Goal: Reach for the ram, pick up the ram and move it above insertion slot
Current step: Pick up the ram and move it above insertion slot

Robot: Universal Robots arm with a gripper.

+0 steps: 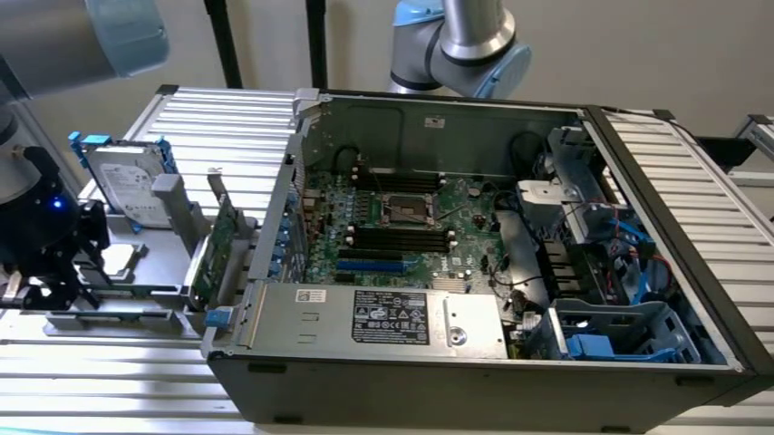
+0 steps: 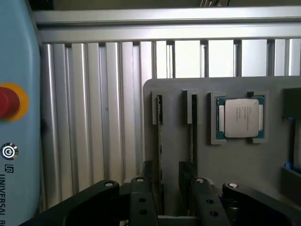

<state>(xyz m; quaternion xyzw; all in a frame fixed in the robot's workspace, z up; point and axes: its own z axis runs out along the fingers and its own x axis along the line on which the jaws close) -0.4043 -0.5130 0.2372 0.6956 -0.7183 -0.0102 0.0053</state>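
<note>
Fingers (image 2: 186,173) of the gripper (image 2: 166,168) stand apart, unclenched, either side of the ram (image 2: 160,136); it sits on edge in a grey holder (image 2: 175,122), long axis running straight ahead between them.

Parted jaws over grey tray (image 2: 176,141), ram (image 2: 160,136) edge-on, processor (image 2: 241,117) beside

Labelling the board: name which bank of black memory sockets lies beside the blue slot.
The bank between the square processor socket and the blue slot; the other bank lies on the socket's far side.
</note>
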